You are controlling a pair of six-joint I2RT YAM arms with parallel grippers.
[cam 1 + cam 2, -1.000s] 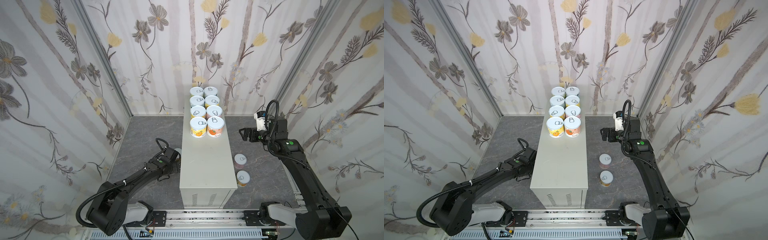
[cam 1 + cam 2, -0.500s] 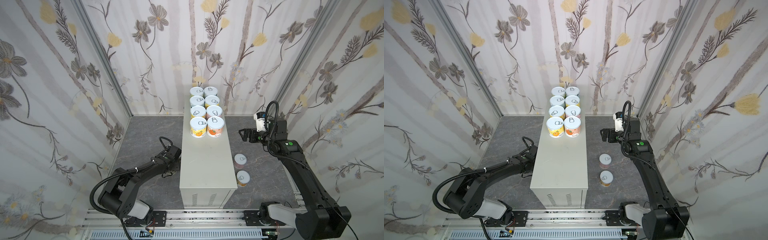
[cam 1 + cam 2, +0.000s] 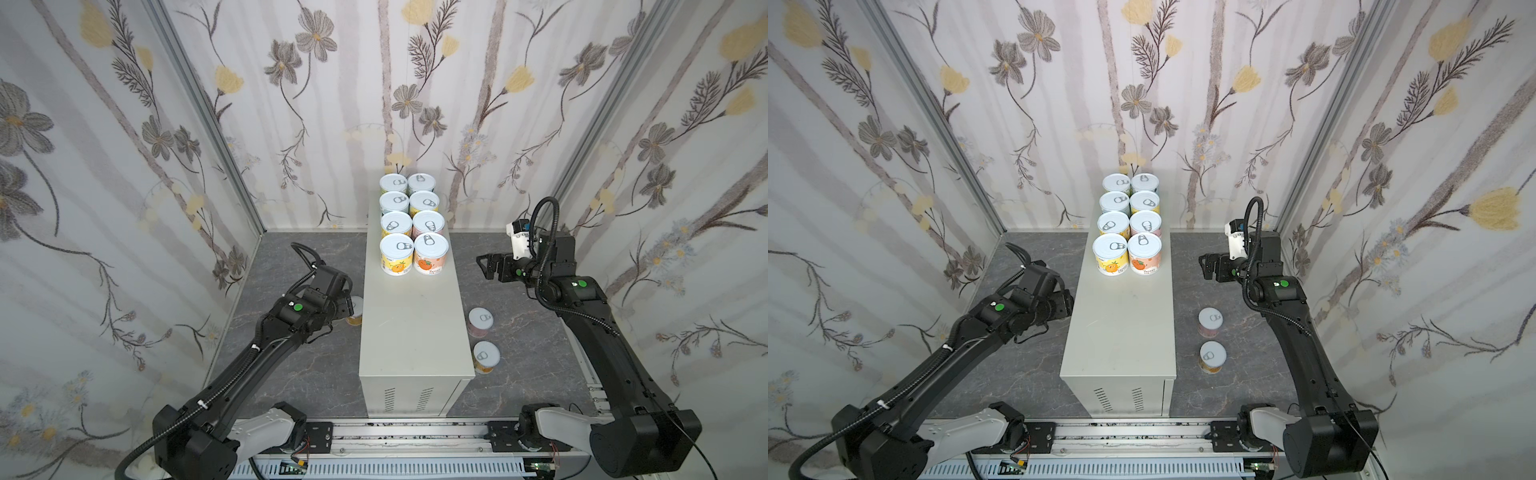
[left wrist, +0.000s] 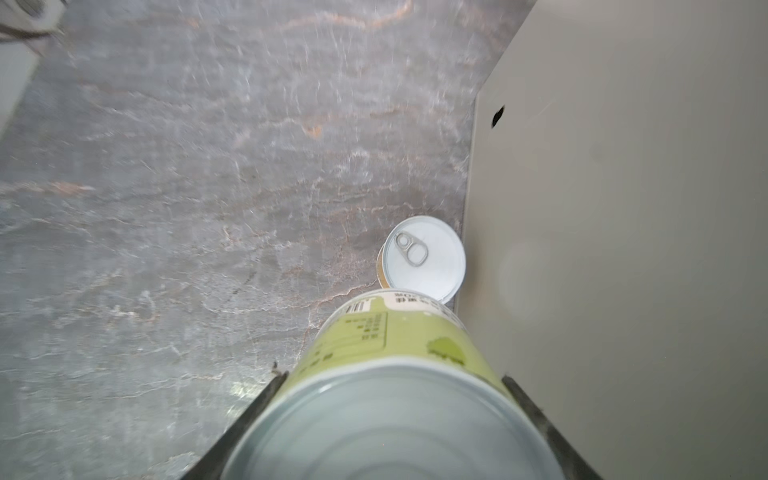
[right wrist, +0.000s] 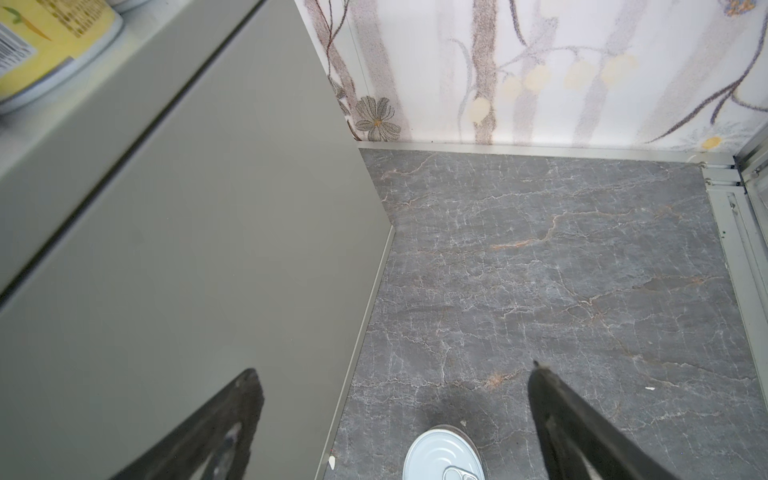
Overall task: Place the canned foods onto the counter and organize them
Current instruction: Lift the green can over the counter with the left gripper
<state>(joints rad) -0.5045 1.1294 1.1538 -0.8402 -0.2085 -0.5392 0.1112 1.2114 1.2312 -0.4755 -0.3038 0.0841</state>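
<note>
My left gripper (image 4: 395,376) is shut on a green-labelled can (image 4: 390,340), whose plain end faces the wrist camera. In both top views the left gripper (image 3: 345,307) (image 3: 1065,305) sits low against the counter's (image 3: 411,328) (image 3: 1121,332) left side, and the held can is hidden. Just beyond it an orange-labelled can (image 4: 424,259) (image 3: 355,313) stands on the floor. Several cans fill the counter's far end in two rows, the nearest being yellow (image 3: 397,251) and pink-orange (image 3: 431,249). My right gripper (image 3: 484,266) (image 5: 395,374) hangs open and empty right of the counter.
A pink can (image 3: 481,320) and an orange can (image 3: 486,355) stand on the dark marbled floor (image 3: 532,357) right of the counter; a lid (image 5: 444,455) shows below the right gripper. Floral walls enclose three sides. The counter's near half is bare.
The left jaws, wide open a second ago, have closed on the green can, and the left arm has shifted its pose beside the counter. The right arm has stayed still.
</note>
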